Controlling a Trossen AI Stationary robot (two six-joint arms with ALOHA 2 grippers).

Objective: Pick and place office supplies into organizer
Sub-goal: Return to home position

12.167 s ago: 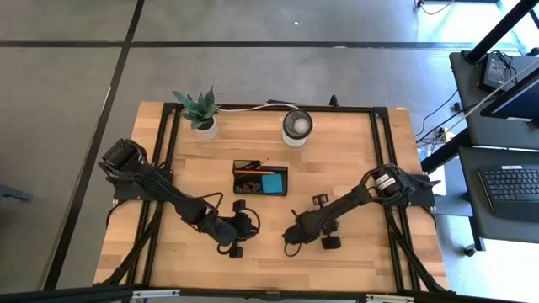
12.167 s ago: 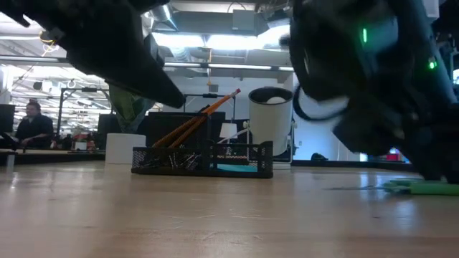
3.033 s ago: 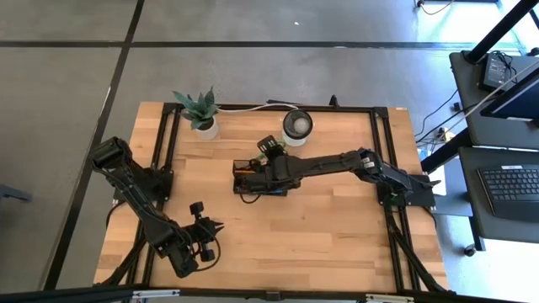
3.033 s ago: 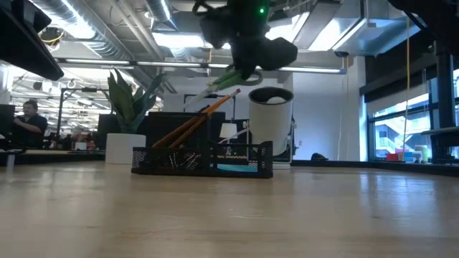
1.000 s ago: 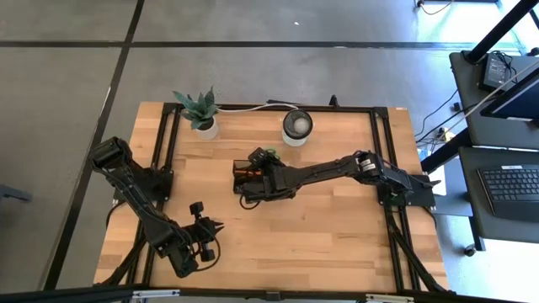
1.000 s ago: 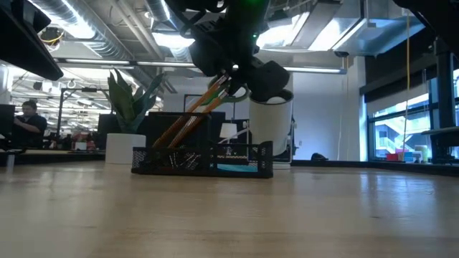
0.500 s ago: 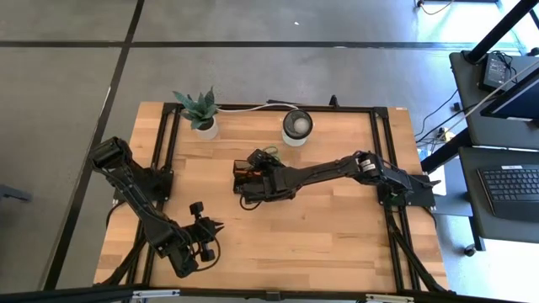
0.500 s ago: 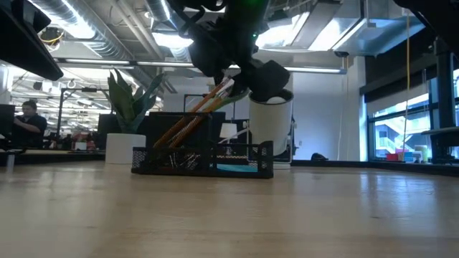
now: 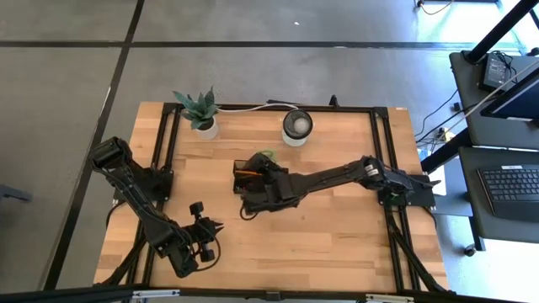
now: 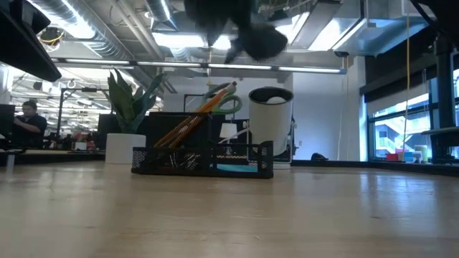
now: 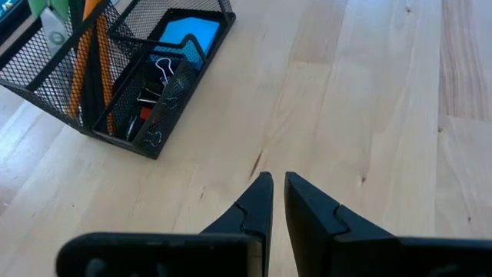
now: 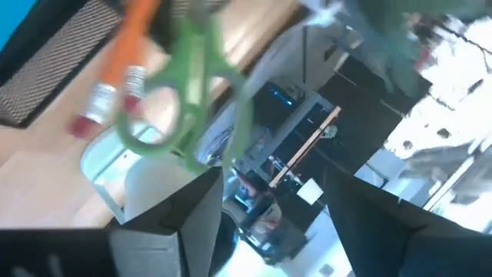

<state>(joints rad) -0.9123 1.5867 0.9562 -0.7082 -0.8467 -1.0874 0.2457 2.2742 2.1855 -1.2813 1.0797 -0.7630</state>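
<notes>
Right gripper (image 12: 273, 188) jaws are spread wide with nothing between them, up above the organizer (image 10: 208, 159) at mid-table. The scissors (image 10: 226, 100) stand in its tall section, green handles up, leaning alongside the pencils (image 10: 192, 120). Left gripper (image 11: 277, 181) jaws are pressed almost together, empty, over bare wood near the table's front left.

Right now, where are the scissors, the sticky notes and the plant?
scissors (image 12: 192, 69), right wrist view, on the green handle.
sticky notes (image 11: 188, 35), left wrist view, on the blue top sheet.
plant (image 9: 198, 108), high view, on the leaves.
</notes>
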